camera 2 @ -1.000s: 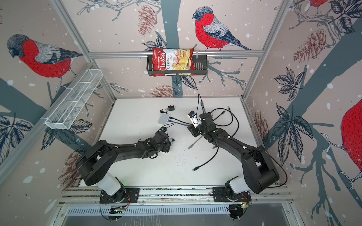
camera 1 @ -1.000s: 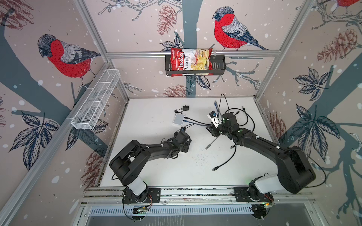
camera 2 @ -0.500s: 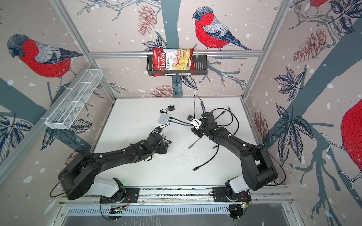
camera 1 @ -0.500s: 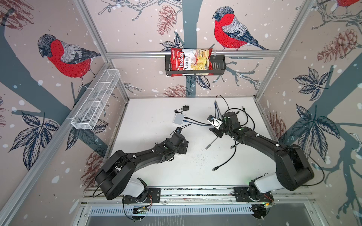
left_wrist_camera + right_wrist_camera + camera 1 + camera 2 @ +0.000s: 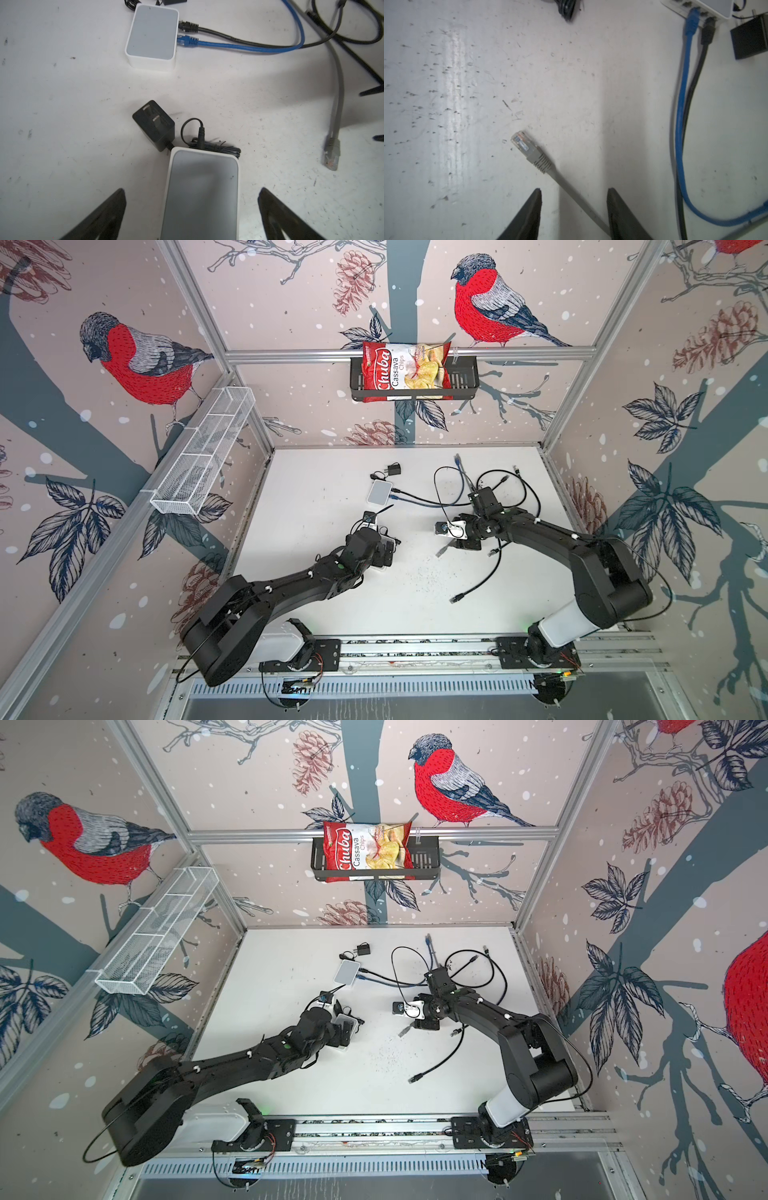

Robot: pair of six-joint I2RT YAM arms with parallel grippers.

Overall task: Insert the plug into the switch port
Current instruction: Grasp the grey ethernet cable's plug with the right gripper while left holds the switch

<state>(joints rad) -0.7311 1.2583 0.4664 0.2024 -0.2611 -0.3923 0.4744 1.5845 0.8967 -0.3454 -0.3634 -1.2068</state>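
Grey plug point(image 5: 529, 150) with clear tip lies flat; both tools gape, gripping nothing.

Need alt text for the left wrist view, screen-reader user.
A white network switch lies on the white table between the left gripper's open fingers, untouched, with a black power adapter beside it. Farther off, a second switch has black and blue cables plugged in; a loose grey plug lies apart.

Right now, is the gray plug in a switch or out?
Out. The gray plug lies loose on the table, away from both switches.
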